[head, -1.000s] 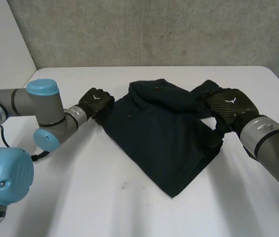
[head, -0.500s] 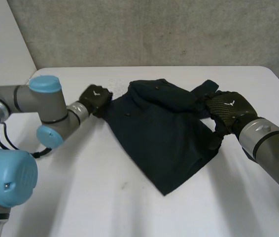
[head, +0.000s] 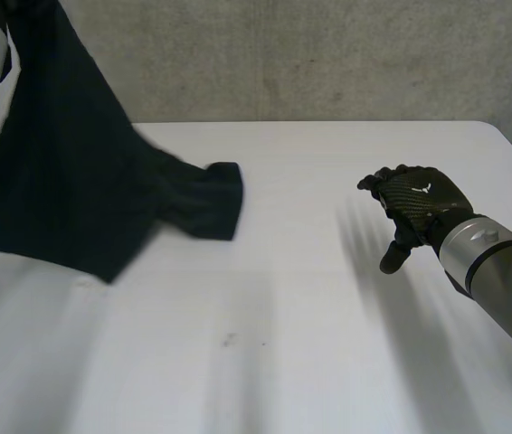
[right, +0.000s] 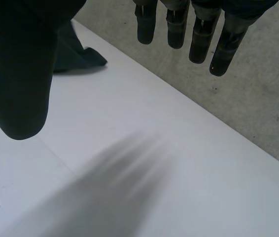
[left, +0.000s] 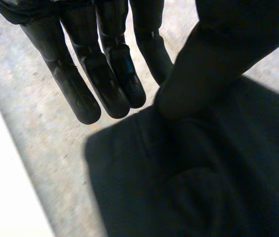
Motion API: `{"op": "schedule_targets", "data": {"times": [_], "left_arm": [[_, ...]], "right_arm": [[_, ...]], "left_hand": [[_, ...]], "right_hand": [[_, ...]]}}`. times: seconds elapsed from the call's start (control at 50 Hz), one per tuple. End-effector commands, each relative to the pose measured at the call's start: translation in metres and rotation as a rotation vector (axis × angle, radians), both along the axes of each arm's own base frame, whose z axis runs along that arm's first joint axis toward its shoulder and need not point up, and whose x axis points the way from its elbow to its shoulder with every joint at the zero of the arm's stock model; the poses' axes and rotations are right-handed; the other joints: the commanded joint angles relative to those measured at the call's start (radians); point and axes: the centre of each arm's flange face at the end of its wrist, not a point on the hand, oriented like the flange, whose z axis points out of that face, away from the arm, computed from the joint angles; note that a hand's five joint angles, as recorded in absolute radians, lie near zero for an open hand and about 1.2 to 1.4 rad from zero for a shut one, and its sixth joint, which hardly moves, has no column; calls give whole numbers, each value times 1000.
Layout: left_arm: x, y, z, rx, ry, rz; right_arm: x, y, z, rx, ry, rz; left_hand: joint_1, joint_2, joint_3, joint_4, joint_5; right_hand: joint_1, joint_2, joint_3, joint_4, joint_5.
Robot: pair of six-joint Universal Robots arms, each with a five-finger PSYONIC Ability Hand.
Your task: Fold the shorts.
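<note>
Hanging shorts (head: 66, 181), top cut off

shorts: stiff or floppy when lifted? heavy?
Likely floppy: the shorts hang in loose folds, one end trailing down to the table. Probably light, since the cloth looks thin, though weight is hard to judge. The low end may drag across the table when moved.
</note>
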Motion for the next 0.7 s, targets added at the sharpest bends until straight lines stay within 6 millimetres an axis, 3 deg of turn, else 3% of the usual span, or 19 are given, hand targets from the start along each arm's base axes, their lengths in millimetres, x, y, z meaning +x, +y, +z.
{"op": "schedule_targets", "data": {"times": [0.02, 0.06, 0.12, 0.14, 0.2, 0.22, 0.36, 0.42, 0.46, 0.52, 0.54, 0.6, 0.7], "left_arm": [[-94, 51, -39, 122, -59, -404], [-123, 68, -69, 192, -89, -503], [-153, 92, -94, 251, -117, -604], [-170, 110, -109, 287, -137, -663], [-190, 137, -129, 343, -170, -749], [-201, 155, -142, 375, -194, -803], [-232, 221, -194, 501, -288, -999], [-233, 235, -206, 545, -310, -1021], [-229, 243, -214, 588, -339, -1021], [-221, 245, -213, 598, -375, -998], [-220, 246, -208, 589, -383, -993], [-207, 236, -185, 544, -395, -923], [-174, 219, -163, 588, -379, -756]], "right_arm": [[-2, 0, 3, -9, 0, -15], [-2, 0, 4, -9, -5, -16], [-3, 0, 5, -12, -10, -19], [-2, 0, 5, -13, -11, -19], [-4, -3, 7, -19, -14, -30], [-5, -5, 6, -22, -15, -40], [-34, -30, 9, -49, -25, -193], [-41, -36, 10, -48, -42, -220], [-44, -38, 10, -47, -45, -224], [-45, -41, 12, -54, -44, -224], [-45, -41, 12, -54, -40, -222], [-42, -40, 14, -64, -25, -192], [-36, -33, 15, -85, 53, -60]], "left_hand": [[251, 199, 210, 200, 261], [251, 199, 210, 200, 261], [251, 199, 210, 200, 261], [251, 199, 210, 200, 261], [251, 199, 210, 200, 261], [251, 199, 210, 200, 261], [251, 199, 210, 200, 261], [251, 199, 210, 200, 261], [-99, -151, -140, -149, -89], [-818, -869, -859, -868, -808], [-902, -953, -943, -952, -892], [-929, -981, -970, -979, -919], [-926, -978, -967, -976, -916]], "right_hand": [[22, -40, -32, -70, -63], [22, -40, -32, -70, -63], [22, -40, -32, -70, -63], [22, -40, -32, -70, -63], [22, -40, -32, -70, -63], [22, -40, -32, -70, -63], [22, -40, -32, -70, -63], [22, -40, -32, -70, -63], [22, -40, -32, -70, -63], [22, -40, -32, -70, -63], [22, -40, -32, -70, -63], [22, -40, -32, -70, -63], [22, -40, -32, -70, -63]]}}
